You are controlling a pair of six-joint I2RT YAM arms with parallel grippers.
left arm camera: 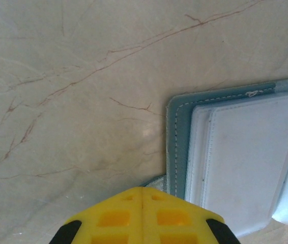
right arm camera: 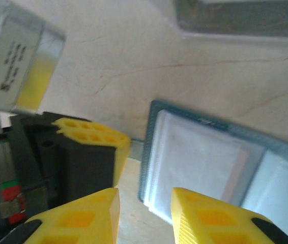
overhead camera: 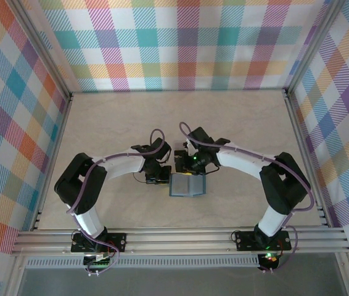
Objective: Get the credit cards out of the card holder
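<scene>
Marble-look tabletop (overhead camera: 131, 123), reddish veins; plaid walls (overhead camera: 180, 43); card holder (overhead camera: 187, 185) lying open

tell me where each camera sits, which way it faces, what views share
Top external: fixed above and behind the bases, looking down at the table; both arms show, left claw and right claw at the open card holder.
Left wrist: on the left arm, facing down at the holder's corner; its shut yellow fingers at bottom.
Right wrist: on the right arm, facing down at the holder; its parted fingertips at bottom.
Shared: all three see the card holder; top and right wrist both see the left claw.
</scene>
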